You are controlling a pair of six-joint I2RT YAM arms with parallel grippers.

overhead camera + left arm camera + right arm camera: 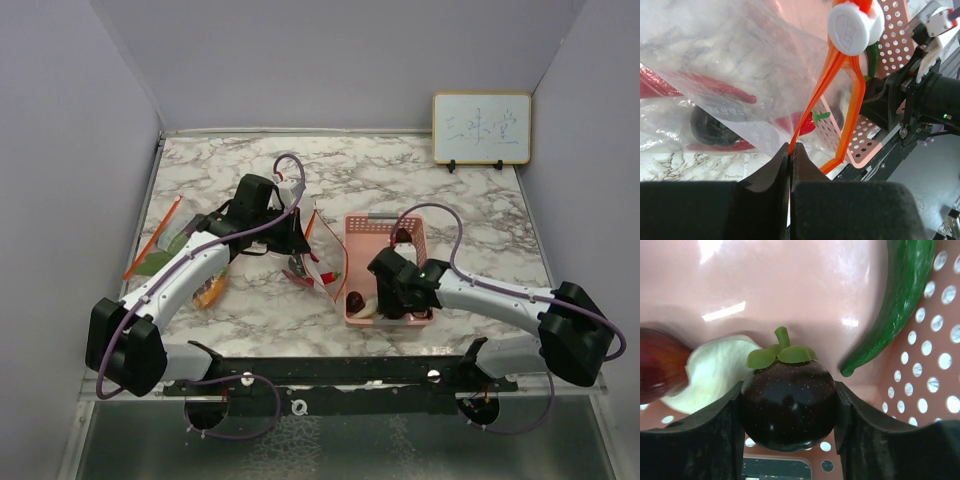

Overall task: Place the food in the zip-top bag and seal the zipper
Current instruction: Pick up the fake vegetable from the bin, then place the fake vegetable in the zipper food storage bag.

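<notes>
Now, our right hand grips the dark round fruit in the basket, so we should lift it gently toward the bag our left hand pinches by its orange edge.

Green pepper cropped at top

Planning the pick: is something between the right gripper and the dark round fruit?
Nothing visible. The fingers of the right gripper touch both sides of the mangosteen; the white piece and green pod lie beside it, not between.
</notes>
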